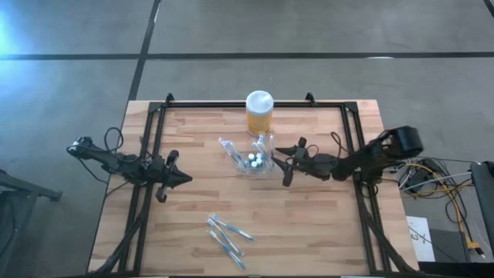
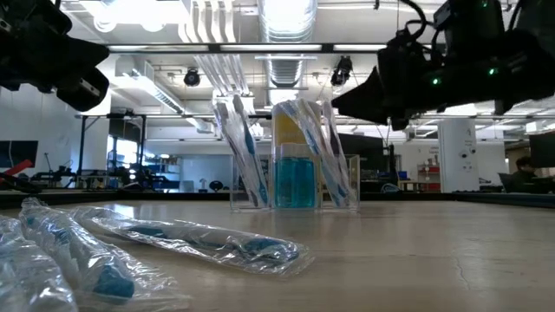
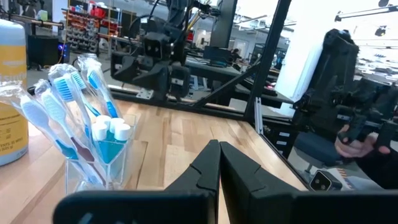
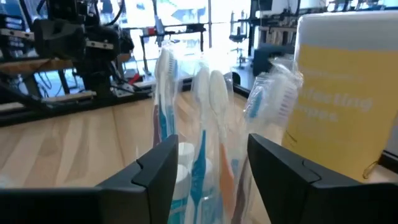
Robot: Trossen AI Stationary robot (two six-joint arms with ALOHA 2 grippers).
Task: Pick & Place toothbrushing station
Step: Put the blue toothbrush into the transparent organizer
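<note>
You are looking down on a wooden surface [image 1: 309,216] with a dark arm at each side. The station [image 1: 255,161], a clear plastic holder packed with wrapped toothbrushes and small white-capped tubes, stands upright a little toward the far edge, near the middle of the surface's width. A yellow jar [image 1: 259,114] with a white lid stands just behind it, at the far edge.

Your right hand [image 1: 287,162] sits just to the right of the station, pointing at it. Its two dark fingers [image 4: 155,168] stand spread apart, both still to the right of the holder. It grips nothing. From its wrist camera you see the toothbrushes [image 4: 202,124] rising between the fingers and the jar close beyond them.

Your left hand [image 1: 185,178] waits well apart from the station, near the left edge. Its fingers [image 3: 205,171] are pressed together and hold nothing.

Near the front edge, a loose bunch of wrapped toothbrushes [image 1: 228,235] lies flat on the wood, well apart from both hands.

Beyond the surface you can make out a workshop room.
</note>
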